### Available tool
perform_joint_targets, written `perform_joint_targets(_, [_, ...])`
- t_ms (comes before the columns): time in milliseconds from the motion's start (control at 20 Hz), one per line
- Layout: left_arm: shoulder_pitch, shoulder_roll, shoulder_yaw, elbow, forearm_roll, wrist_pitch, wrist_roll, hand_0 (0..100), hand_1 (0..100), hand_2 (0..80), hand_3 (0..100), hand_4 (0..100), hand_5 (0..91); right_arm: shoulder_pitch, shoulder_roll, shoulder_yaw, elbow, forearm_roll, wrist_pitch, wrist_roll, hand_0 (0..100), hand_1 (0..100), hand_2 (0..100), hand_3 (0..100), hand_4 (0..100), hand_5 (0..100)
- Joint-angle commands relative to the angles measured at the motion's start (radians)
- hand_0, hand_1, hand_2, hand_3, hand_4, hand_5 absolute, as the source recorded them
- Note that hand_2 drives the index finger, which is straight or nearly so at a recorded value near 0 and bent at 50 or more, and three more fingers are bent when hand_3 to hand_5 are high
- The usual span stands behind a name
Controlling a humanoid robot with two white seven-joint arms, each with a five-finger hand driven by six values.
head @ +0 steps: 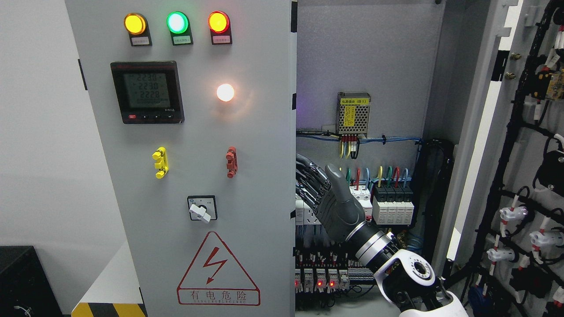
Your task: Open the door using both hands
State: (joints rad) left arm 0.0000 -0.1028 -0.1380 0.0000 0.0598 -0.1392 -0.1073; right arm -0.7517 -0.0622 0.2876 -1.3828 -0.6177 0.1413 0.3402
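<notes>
At an electrical cabinet, seen from the robot's head, the left door (189,158) stands closed across the nine o'clock half of the view, grey, with three lit indicator lamps (177,23) at its top, a digital meter (146,91) below them, a yellow handle (160,162) and a red handle (231,162) at mid-height, a rotary switch (202,208) and a red high-voltage warning triangle (218,270) near the bottom. Toward three o'clock the right door (528,176) is already swung wide, its inner face strung with black cable looms, exposing the cabinet interior (365,66), a small power supply (353,114) and rows of breakers (392,207). The right hand (328,193), its arm entering from five o'clock, reaches to the closed door's free edge at centre; its fingers (308,174) reach behind that edge while the thumb points up, seemingly placed to pull the panel outward. Whether the fingers grip firmly cannot be told. The left hand is not visible. By this look, half the job remains.
</notes>
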Motion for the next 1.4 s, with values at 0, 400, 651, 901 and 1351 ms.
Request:
perform_joint_targets(0, [0.008,0.0,0.0,-0.003,0.0,0.0,0.0,12,56,0.0,0,0,0.0,-0.008,-0.014,-0.002,0.019,-0.005,0.012,0.003,6,14,0,0,0,0])
perform_joint_targets(400, [0.008,0.0,0.0,-0.003,0.0,0.0,0.0,12,56,0.0,0,0,0.0,-0.027,-0.013,-0.001,0.021,-0.005,0.012,0.043,6,14,0,0,0,0])
perform_joint_targets(651, [0.008,0.0,0.0,-0.003,0.0,0.0,0.0,12,56,0.0,0,0,0.0,-0.04,-0.016,-0.002,0.033,-0.005,0.027,0.046,6,14,0,0,0,0])
perform_joint_targets(901, [0.008,0.0,0.0,-0.003,0.0,0.0,0.0,12,56,0.0,0,0,0.0,-0.044,-0.016,-0.001,0.034,-0.004,0.029,0.086,6,14,0,0,0,0])
perform_joint_targets(1351, [0.008,0.0,0.0,-0.003,0.0,0.0,0.0,12,56,0.0,0,0,0.0,-0.057,-0.016,-0.004,0.042,-0.004,0.029,0.102,6,14,0,0,0,0])
